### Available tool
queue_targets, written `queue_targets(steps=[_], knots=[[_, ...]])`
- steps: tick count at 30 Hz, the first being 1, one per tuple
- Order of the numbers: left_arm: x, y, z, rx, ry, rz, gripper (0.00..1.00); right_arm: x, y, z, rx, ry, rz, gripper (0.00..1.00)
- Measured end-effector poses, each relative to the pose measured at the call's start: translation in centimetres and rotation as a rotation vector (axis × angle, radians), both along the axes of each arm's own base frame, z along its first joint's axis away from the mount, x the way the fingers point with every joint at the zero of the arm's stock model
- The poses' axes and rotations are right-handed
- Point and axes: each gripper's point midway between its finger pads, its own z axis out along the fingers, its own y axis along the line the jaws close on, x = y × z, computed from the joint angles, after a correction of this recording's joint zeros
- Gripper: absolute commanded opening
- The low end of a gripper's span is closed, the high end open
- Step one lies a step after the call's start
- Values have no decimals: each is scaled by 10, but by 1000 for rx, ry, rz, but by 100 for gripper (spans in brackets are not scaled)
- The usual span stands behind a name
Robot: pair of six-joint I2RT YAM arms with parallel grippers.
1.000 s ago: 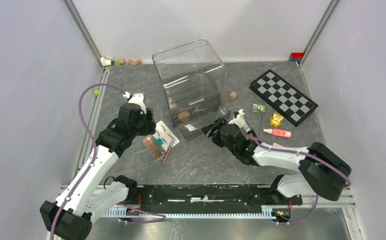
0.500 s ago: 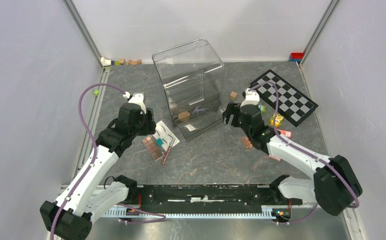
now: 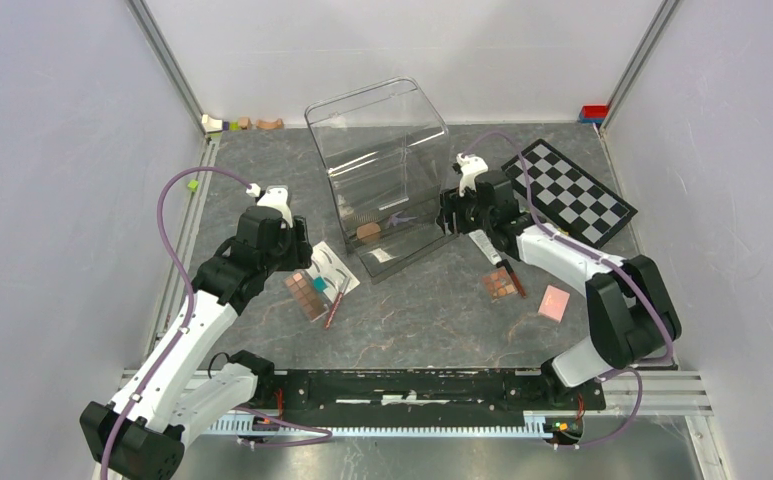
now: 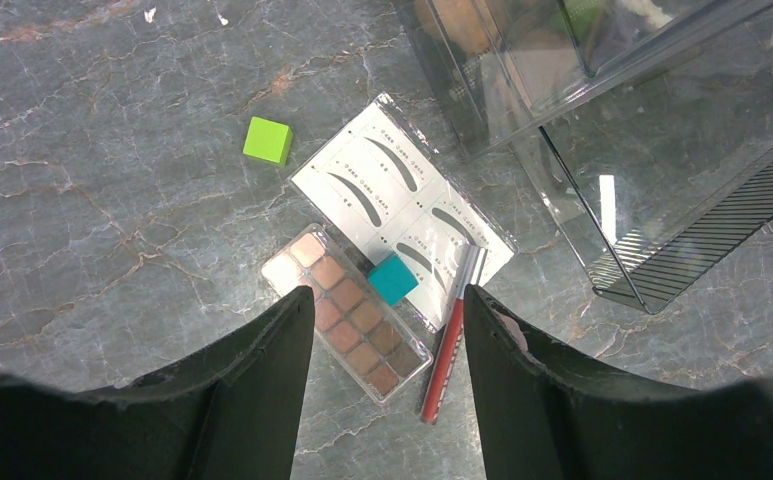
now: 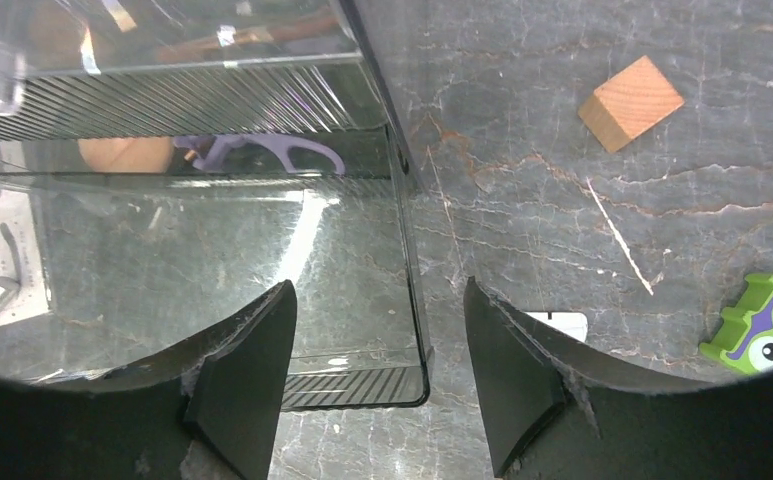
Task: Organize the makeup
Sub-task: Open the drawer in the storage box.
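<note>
Makeup [image 4: 345, 325] sits in three groups; job looks partly done.

Far left: left gripper [image 4: 387, 300] hangs over the table, jaws about halfway apart, nothing in them. Directly below it:
- brown eyeshadow palette [image 4: 362, 345]
- white eyebrow card [image 4: 387, 195], touching the palette
- red pencil [image 4: 449, 350], lying over the card's corner, just beside the palette

Teal cube [image 4: 393, 279] rests on the card's edge against the palette. Green cube [image 4: 268, 140] is near the card but apart. Neither is makeup.

Middle: clear organizer [image 3: 377, 130], with peach sponge [image 5: 127, 152] and lilac scissors [image 5: 262, 155] low down inside it.

Right gripper [image 5: 380, 290] hovers at the organizer's right front corner, jaws apart, empty. Beside it on the table are a wooden cube [image 5: 630, 102] and a green owl toy [image 5: 762, 325], not makeup.

Nearer the arm bases lie a second palette [image 3: 502, 285] and a pink compact [image 3: 554, 302], loose and well apart from the organizer. Checkerboard [image 3: 567, 192] is far right.

Step, my read: between picks, both grippers free, several pieces not yet stowed.

Next move:
- Left: drop straight down on the pencil or the palette. The teal cube crowds both, so the jaws need to line up clear of it or it gets dragged along. The palette is flat and wide, so an edge grip is probably needed. The pencil is the easier take.
- Right: swing back from the organizer toward the second palette or the compact, then carry it to an open compartment.
</note>
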Motion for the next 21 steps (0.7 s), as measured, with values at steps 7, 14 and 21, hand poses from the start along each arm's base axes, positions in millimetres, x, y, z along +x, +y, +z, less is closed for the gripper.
queue_targets(steps=[7, 14, 21], knots=[[0, 0, -2, 3, 7, 0, 63, -3, 2, -12, -6, 35, 30, 32], [0, 0, -2, 3, 8, 0, 63, -13, 0, -15, 12, 45, 43, 24], [1, 0, -2, 3, 8, 0, 63, -32, 1, -20, 52, 73, 72, 25]])
